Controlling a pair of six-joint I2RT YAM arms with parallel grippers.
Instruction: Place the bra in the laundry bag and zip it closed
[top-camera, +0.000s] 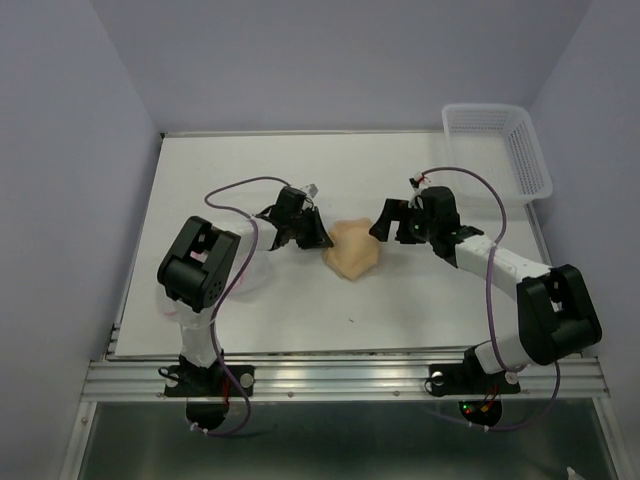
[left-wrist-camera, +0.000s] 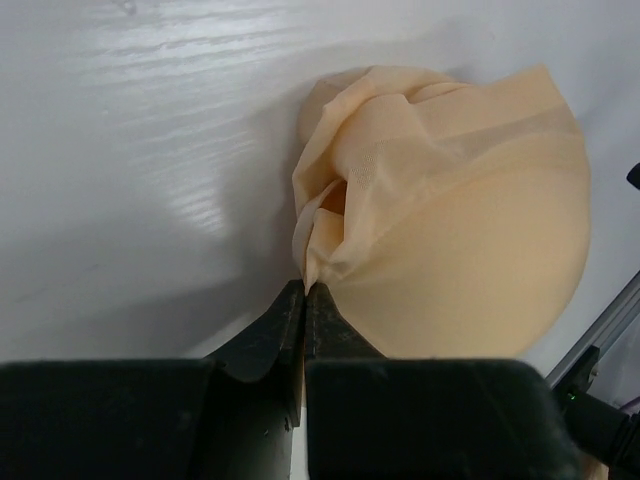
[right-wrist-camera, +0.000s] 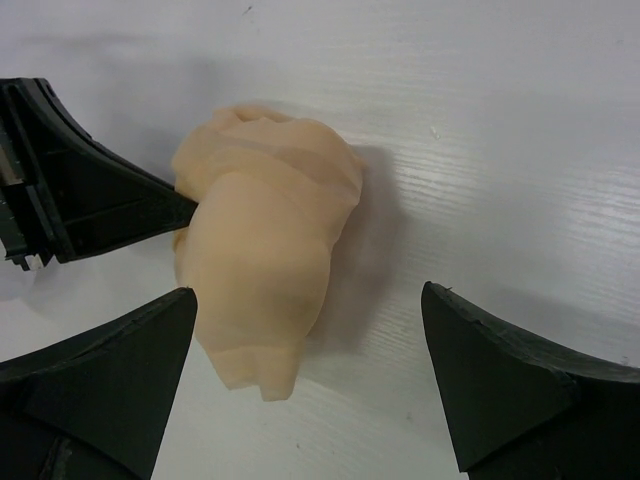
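Observation:
The bra (top-camera: 352, 252) is a beige padded lump on the white table (top-camera: 250, 170), midway between the two arms. My left gripper (top-camera: 325, 243) is shut on a fold at the bra's left edge; in the left wrist view the black fingertips (left-wrist-camera: 305, 288) pinch beige fabric (left-wrist-camera: 460, 230). My right gripper (top-camera: 378, 228) stands open just right of the bra. In the right wrist view its wide-apart jaws (right-wrist-camera: 308, 290) flank the near end of the bra (right-wrist-camera: 260, 250), and the left gripper's finger (right-wrist-camera: 90, 190) touches it from the left. The laundry bag (top-camera: 252, 275) shows as a pale mesh patch beside the left arm, largely hidden.
A white plastic lattice basket (top-camera: 500, 150) sits at the table's back right corner. The arm cables (top-camera: 240, 190) loop above the table. A metal rail (top-camera: 350, 378) runs along the near edge. Lilac walls close in the sides and back.

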